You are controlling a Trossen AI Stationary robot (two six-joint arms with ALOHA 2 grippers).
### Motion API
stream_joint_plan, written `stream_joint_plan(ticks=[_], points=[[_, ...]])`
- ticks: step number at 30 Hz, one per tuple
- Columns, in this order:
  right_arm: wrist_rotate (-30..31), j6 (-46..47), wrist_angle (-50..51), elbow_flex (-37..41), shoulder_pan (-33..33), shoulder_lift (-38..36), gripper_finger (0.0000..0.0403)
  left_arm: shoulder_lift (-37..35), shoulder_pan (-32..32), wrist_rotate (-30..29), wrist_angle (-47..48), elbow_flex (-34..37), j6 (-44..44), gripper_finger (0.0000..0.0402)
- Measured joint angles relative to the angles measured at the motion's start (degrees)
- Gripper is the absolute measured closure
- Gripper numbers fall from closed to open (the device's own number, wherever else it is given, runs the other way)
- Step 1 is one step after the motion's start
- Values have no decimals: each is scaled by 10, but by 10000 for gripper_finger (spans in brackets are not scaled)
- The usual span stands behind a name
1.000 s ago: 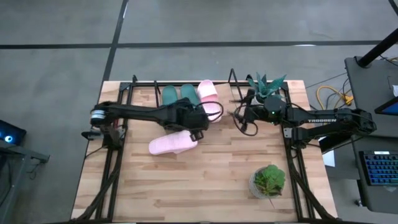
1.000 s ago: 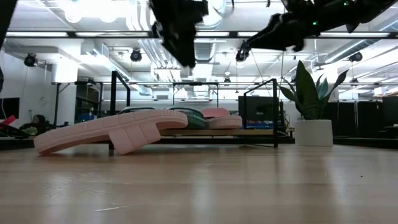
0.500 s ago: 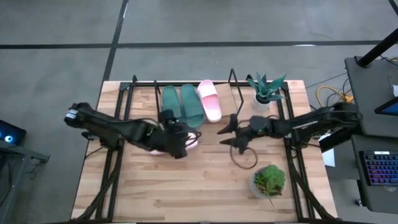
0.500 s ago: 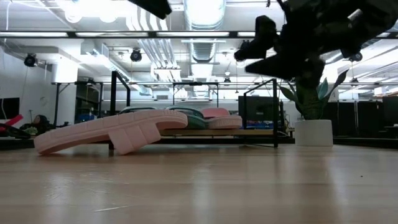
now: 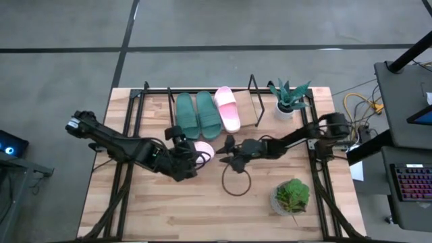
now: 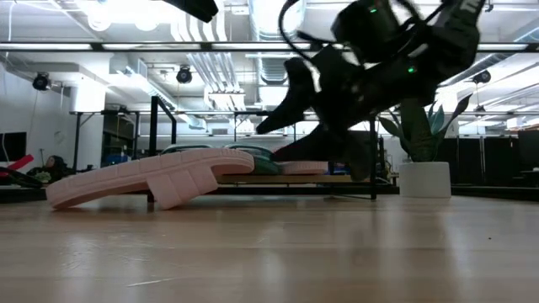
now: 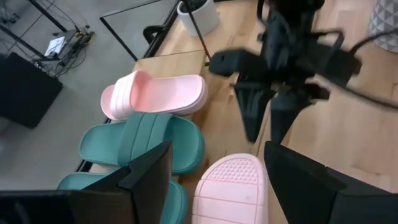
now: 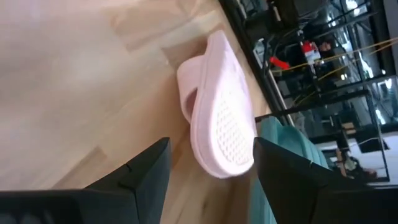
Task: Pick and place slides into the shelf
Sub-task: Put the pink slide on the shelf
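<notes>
Two teal slides [image 5: 196,116] and one pink slide [image 5: 228,108] lie side by side on the shelf [image 5: 256,111] at the table's far side. A second pink slide [image 5: 204,150] lies sole up on the table in front of the shelf. In the low view this slide [image 6: 152,181] rests tilted on its strap and one end. My left gripper [image 5: 196,156] hangs open above it, and the sole [image 7: 230,186] shows between its fingers. My right gripper [image 5: 221,154] is open, low over the table just right of the slide and pointing at it [image 8: 217,112].
A leafy potted plant [image 5: 291,196] stands near the right front, and a spiky plant in a white pot [image 5: 287,98] stands at the shelf's right end. A cable loop [image 5: 236,182] hangs from my right arm. Black mount frames [image 5: 125,175] run along both table sides.
My left gripper has drawn back from the shelf toward the table's near edge, and it is now over the loose pink slide. My right gripper has come down and toward the table's left, rolling as it went, up to that slide. The slide has not moved.
</notes>
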State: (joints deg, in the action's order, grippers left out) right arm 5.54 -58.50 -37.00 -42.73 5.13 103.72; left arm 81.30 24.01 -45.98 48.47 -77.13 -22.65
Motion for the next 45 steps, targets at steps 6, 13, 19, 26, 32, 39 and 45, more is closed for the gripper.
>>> stream_joint_plan(ticks=[6,13,19,26,32,39,45], points=[[36,-18,1,-55,0,59,184,0,4,-6,0,4,-6,164],[50,-29,2,-107,-2,110,184,0,5,-7,-1,7,-10,164],[116,-28,22,-127,-2,122,238,-1,5,-9,0,8,-10,164],[130,12,53,-113,0,68,373,-1,5,-9,1,8,-10,164],[118,138,185,-102,8,-68,373,-1,7,-15,-1,8,22,164],[108,291,355,-108,9,-270,374,11,23,-85,-42,8,136,164],[107,372,440,-127,-7,-409,375,44,38,-167,-182,8,395,164]])
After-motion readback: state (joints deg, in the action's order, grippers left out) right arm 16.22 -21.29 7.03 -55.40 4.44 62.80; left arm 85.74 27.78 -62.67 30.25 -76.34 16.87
